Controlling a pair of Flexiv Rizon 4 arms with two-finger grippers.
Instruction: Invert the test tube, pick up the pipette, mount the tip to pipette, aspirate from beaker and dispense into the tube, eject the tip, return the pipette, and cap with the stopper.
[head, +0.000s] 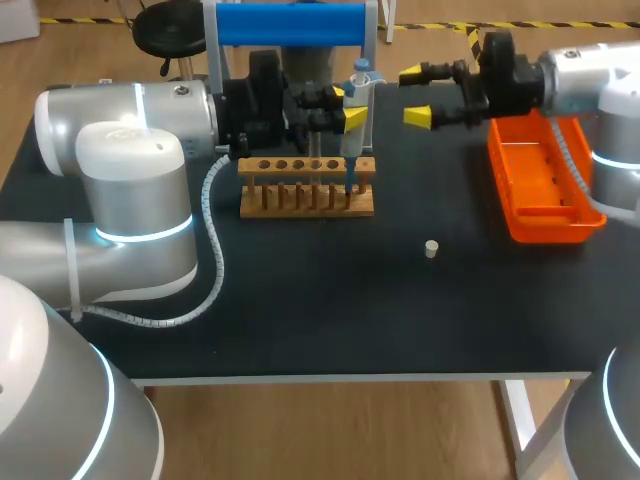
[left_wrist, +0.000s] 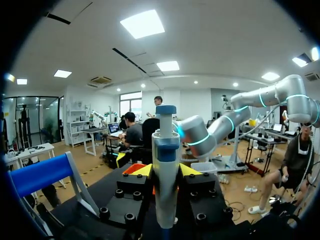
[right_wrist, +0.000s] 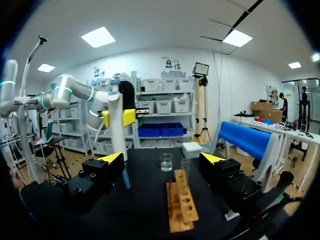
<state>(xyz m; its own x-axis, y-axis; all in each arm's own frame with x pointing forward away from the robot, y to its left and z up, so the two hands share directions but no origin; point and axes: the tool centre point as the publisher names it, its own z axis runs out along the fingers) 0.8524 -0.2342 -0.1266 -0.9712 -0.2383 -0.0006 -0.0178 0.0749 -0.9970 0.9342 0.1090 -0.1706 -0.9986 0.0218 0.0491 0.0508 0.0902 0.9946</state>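
Observation:
My left gripper (head: 345, 110) is shut on the white and blue pipette (head: 358, 100), which it holds upright. The pipette's lower end points down at the right end of the wooden tube rack (head: 307, 187). From the left wrist, the pipette (left_wrist: 165, 170) stands clamped between the yellow tips of the left gripper (left_wrist: 166, 172). My right gripper (head: 418, 95) hangs open just right of the pipette, holding nothing. Seen from the right wrist, a glass test tube (right_wrist: 185, 167) stands in the far end of the rack (right_wrist: 181, 202), and the beaker (right_wrist: 166, 161) sits behind it. The small stopper (head: 431, 249) lies on the mat.
An orange tray (head: 545, 180) lies at the right side of the table, under my right arm. A stand with a blue roller (head: 290, 25) rises at the back, behind the rack. My left arm's cable loops over the mat to the left of the rack.

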